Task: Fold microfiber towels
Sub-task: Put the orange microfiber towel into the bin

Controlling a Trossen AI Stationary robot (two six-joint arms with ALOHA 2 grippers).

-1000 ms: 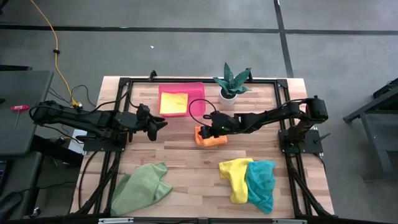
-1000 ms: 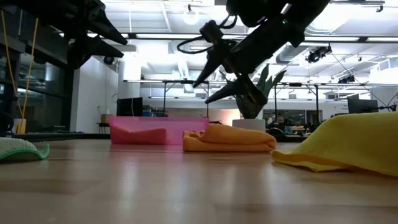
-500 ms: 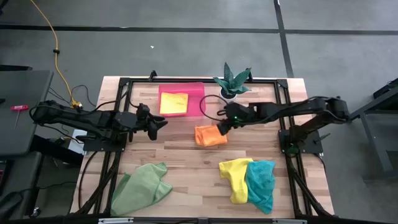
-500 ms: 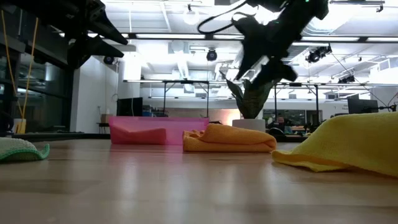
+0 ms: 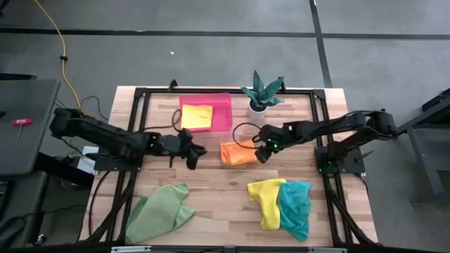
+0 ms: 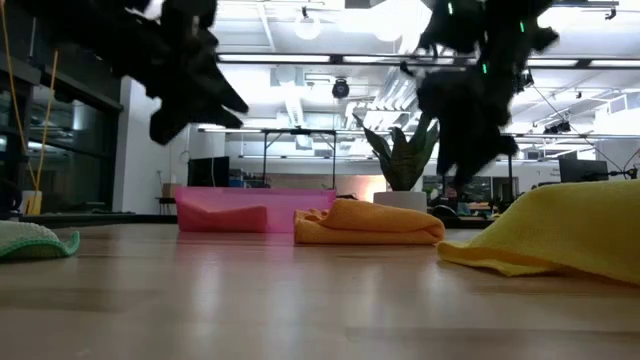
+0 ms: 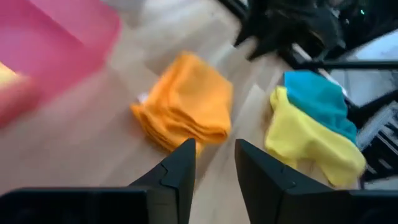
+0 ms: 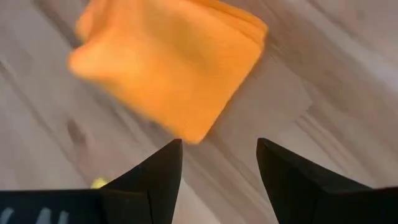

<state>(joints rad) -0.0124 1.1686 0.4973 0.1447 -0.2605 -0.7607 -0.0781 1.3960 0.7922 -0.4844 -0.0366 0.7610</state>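
An orange microfiber towel [image 5: 238,152], folded into a small thick pad, lies flat on the wooden table [image 5: 211,179] near its middle. My left gripper [image 5: 199,152] hovers just left of it, fingers a little apart with nothing between them [image 7: 212,152]. My right gripper [image 5: 261,154] hangs above the table at the towel's right edge, open and pointing steeply down past the pad's corner [image 8: 219,146]. A folded yellow towel [image 5: 196,116] lies in the pink tray [image 5: 223,112]. A green towel [image 5: 160,213] lies crumpled near left. A yellow towel [image 5: 266,200] and a teal towel [image 5: 295,207] lie crumpled near right.
A potted plant [image 5: 261,95] stands at the far edge, right of the pink tray. Black frame rails [image 5: 137,126] run along the table's left, right and far sides. Bare wood lies between the orange towel and the crumpled towels nearer the front.
My left gripper has moved down and toward the table's right, closing in on the orange towel. My right gripper has drawn back from over the orange towel toward the right edge and tipped more steeply downward. The towel stays in place.
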